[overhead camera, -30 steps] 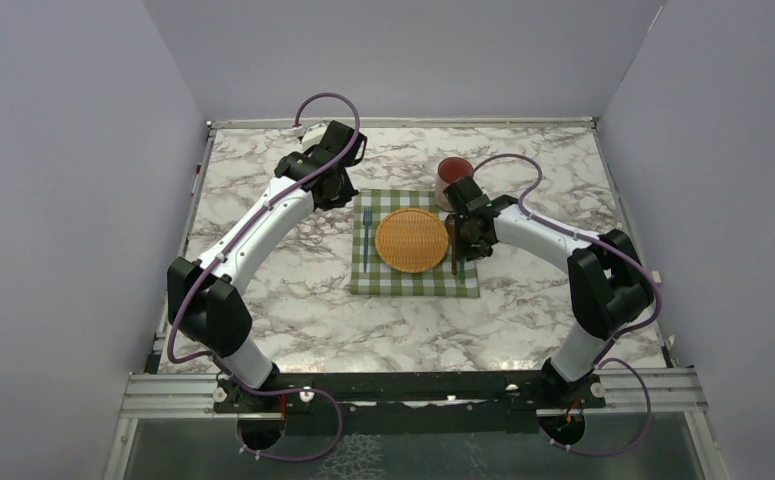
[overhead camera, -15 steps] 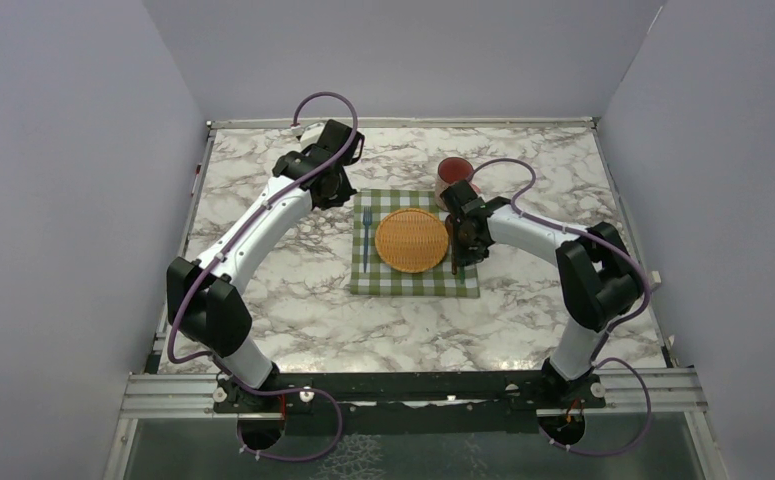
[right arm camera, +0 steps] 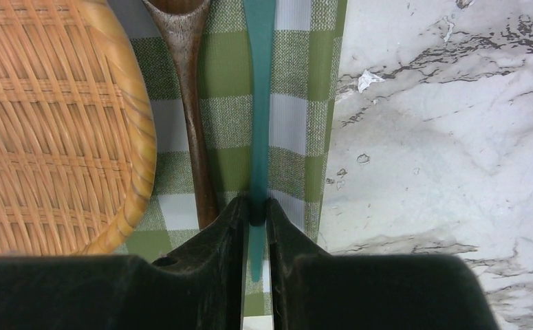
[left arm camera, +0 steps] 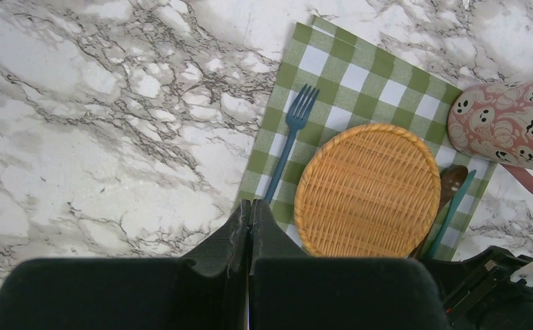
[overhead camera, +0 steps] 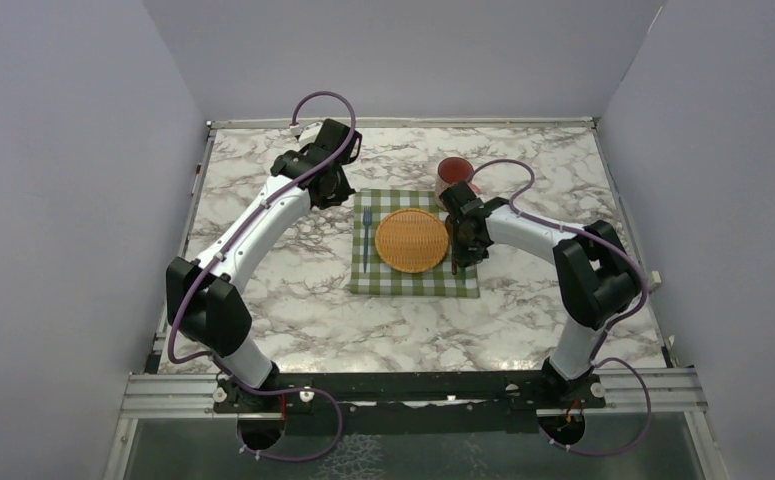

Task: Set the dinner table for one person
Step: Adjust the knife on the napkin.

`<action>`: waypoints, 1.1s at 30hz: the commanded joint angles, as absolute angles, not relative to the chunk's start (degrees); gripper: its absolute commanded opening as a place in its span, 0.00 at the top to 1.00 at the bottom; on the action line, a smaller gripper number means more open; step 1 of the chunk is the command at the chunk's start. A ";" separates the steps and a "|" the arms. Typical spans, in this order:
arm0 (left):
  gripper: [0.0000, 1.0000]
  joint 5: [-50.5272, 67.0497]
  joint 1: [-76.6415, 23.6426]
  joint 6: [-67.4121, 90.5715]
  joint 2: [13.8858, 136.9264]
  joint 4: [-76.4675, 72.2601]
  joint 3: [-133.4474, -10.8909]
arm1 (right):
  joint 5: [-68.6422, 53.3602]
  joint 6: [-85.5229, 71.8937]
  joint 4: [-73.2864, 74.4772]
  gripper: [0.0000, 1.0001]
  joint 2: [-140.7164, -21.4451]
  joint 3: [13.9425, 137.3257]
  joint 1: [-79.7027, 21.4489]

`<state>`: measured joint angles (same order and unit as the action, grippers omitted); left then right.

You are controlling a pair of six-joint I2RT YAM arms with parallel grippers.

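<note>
Dinner table (overhead camera: 293, 310): marble top, spread out before both arm bases, with a checked cloth (overhead camera: 403, 283) at its centre. On the cloth I find a wicker plate (overhead camera: 412, 240), a fork (overhead camera: 366, 240) to its left, and a wooden spoon (right arm camera: 193, 103) and teal knife (right arm camera: 260, 103) to its right. My right gripper (right arm camera: 253, 213) pinches the knife handle, fingers nearly together, presumably to lay it straight; the spoon crowds it closely. Beyond, my left gripper (left arm camera: 249, 213) hangs closed and empty. A mug (overhead camera: 454, 172) stands at the cloth's far right corner.
</note>
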<state>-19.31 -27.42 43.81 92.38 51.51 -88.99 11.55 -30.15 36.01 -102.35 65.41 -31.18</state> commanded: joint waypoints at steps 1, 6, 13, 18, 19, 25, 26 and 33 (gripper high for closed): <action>1.00 -18.11 -26.98 42.80 91.48 50.73 -89.30 | 14.19 -31.00 35.07 0.81 -104.00 64.81 -31.32; 1.00 -17.95 -26.81 42.89 91.16 50.80 -88.96 | 15.01 -31.17 35.25 0.82 -103.64 65.16 -31.32; 1.00 -17.75 -26.72 42.98 91.20 50.73 -88.74 | 16.26 -31.35 36.56 0.77 -103.00 66.27 -31.31; 1.00 -17.57 -26.72 43.07 91.32 50.71 -88.79 | 17.81 -31.73 37.67 0.75 -101.30 66.29 -31.27; 1.00 -17.58 -26.72 43.11 91.34 50.71 -88.72 | 17.99 -31.77 37.84 0.75 -100.95 66.32 -31.24; 1.00 -17.16 -26.72 43.46 91.64 50.71 -88.51 | 17.97 -31.98 39.13 0.74 -98.19 66.95 -31.30; 1.00 -17.08 -26.67 43.48 91.79 50.71 -88.51 | 17.86 -31.93 39.53 0.74 -97.88 67.28 -31.33; 1.00 -16.71 -26.70 43.75 92.36 50.46 -88.48 | 17.42 -32.15 42.88 0.74 -93.79 69.65 -31.29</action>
